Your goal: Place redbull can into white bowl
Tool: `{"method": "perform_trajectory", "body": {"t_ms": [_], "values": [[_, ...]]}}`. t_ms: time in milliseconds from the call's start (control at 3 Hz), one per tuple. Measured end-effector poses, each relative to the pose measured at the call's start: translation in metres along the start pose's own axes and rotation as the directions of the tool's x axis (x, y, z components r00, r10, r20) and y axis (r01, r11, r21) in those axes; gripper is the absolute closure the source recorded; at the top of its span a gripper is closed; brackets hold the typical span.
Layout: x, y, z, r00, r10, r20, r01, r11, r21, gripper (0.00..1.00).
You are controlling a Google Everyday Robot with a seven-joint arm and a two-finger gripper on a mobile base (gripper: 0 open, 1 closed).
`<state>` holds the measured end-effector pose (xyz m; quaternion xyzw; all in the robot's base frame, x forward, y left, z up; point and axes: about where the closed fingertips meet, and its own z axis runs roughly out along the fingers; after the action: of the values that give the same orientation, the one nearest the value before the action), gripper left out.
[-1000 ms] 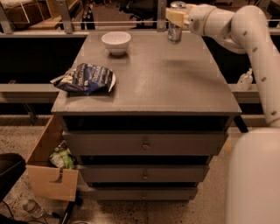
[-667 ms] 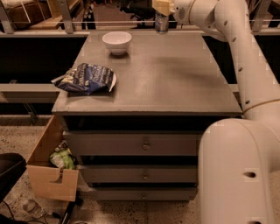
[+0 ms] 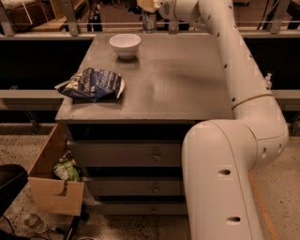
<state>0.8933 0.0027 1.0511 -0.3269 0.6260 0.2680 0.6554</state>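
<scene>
Over the far edge of the table [image 3: 187, 79], my gripper [image 3: 149, 11] was clamped on the can [image 3: 149, 24], holding it upright just right of and beyond the white bowl [image 3: 125, 44]. That bowl sat by the far left corner, and a snack bag [image 3: 91, 84] lay at the near left edge.

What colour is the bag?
Snack bag: dark blue, white print; camera view. Gripper holds redbull can near white bowl.
</scene>
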Motion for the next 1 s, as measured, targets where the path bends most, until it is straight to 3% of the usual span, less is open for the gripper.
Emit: {"method": "perform_trajectory", "body": {"t_ms": [333,1000], "values": [[0.014,0.011,0.02,0.999,0.016,-0.042,-0.017,0.9998,-0.011,1.0],[0.021,0.025,0.053,0.996,0.091,0.008,-0.091,0.9952,-0.036,1.0]]}}
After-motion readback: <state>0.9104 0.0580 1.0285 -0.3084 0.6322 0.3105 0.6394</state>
